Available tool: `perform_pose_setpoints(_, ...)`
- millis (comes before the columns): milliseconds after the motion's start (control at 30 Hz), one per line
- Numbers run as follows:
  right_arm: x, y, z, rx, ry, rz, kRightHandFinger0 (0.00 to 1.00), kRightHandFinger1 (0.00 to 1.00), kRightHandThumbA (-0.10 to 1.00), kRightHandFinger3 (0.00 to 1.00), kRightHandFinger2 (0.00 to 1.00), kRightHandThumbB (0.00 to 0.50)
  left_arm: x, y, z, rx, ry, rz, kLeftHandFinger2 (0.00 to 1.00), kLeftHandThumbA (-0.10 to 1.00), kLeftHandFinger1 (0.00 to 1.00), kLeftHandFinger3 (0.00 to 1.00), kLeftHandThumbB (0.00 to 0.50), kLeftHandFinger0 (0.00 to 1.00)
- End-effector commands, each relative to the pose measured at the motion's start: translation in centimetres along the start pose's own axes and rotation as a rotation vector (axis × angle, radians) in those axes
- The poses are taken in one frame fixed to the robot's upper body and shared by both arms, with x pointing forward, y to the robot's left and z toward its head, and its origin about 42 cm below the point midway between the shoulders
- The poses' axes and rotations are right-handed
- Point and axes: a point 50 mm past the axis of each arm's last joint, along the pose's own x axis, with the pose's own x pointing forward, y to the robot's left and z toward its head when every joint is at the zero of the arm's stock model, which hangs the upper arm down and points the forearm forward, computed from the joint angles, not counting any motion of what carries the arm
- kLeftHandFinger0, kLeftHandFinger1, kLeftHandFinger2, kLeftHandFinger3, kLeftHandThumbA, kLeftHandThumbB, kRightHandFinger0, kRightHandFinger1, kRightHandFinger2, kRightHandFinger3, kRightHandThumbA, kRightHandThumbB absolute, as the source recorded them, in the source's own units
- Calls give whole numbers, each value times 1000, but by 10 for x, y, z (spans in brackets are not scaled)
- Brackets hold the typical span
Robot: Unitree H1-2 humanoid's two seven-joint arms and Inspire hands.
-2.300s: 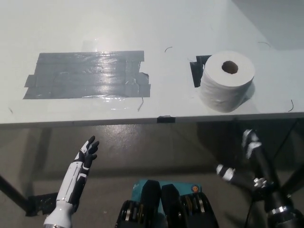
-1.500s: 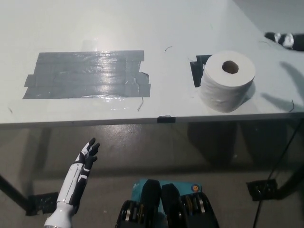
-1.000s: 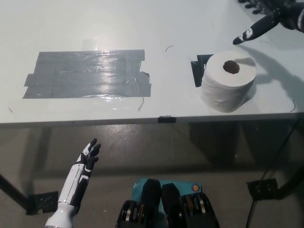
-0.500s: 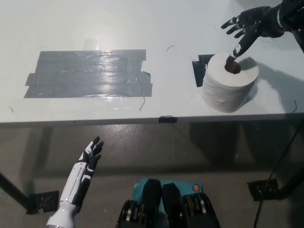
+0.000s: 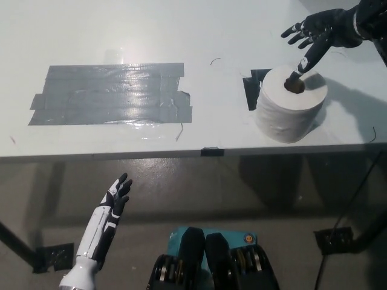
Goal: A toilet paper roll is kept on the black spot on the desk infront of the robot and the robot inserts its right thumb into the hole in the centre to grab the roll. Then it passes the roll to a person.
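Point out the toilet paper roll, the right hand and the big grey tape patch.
toilet paper roll (image 5: 284, 118): head view, on its white side wall.
right hand (image 5: 319, 30): head view, on the black palm above the roll.
grey tape patch (image 5: 112, 93): head view, at the patch's middle on the desk.

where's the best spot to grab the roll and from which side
By its centre hole, from above. The roll stands on end on the desk, so the hole faces up; the right hand already has its thumb reaching down to it, other fingers spread outside.
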Motion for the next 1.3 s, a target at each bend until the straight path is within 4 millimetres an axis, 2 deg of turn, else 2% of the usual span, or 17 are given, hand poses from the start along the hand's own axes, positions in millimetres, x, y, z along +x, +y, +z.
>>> perform_pose_setpoints(0, -23, -29, 26, -15, -61, -101, 1000, 1000, 935, 1000, 1000, 353, 6, 4, 13, 16, -74, -1, 1000, 1000, 1000, 1000, 167, 1000)
perform_pose_setpoints(200, -18, -24, 23, 0, -62, -106, 1000, 1000, 966, 1000, 1000, 360, 6, 4, 13, 12, -77, -6, 1000, 1000, 1000, 1000, 155, 1000)
perform_pose_setpoints(267, -16, -23, 21, 4, -33, -114, 1000, 1000, 958, 1000, 1000, 387, 6, 3, 13, 12, -73, -4, 1000, 1000, 1000, 1000, 157, 1000)
perform_pose_setpoints(433, -14, -22, 19, -33, -17, -123, 1000, 1000, 978, 1000, 1000, 351, 7, 4, 14, 12, -74, 0, 1000, 1000, 1000, 1000, 171, 1000)
perform_pose_setpoints(633, -9, -17, 19, -62, 10, -153, 1000, 1000, 961, 1000, 1000, 345, 8, 4, 13, 10, -78, -1, 1000, 1000, 1000, 1000, 176, 1000)
perform_pose_setpoints(733, -7, -14, 18, -121, 25, -140, 1000, 1000, 1000, 1000, 1000, 323, 8, 4, 13, 14, -80, -3, 1000, 1000, 1000, 1000, 172, 1000)
perform_pose_setpoints(967, -4, -14, 16, -150, 51, -160, 1000, 1000, 993, 1000, 1000, 331, 10, 3, 15, 14, -77, 1, 1000, 1000, 1000, 1000, 194, 1000)
perform_pose_setpoints(1267, 0, -9, 14, -139, 39, -148, 1000, 1000, 942, 1000, 1000, 328, 11, 4, 16, 11, -82, 0, 1000, 1000, 1000, 1000, 194, 1000)
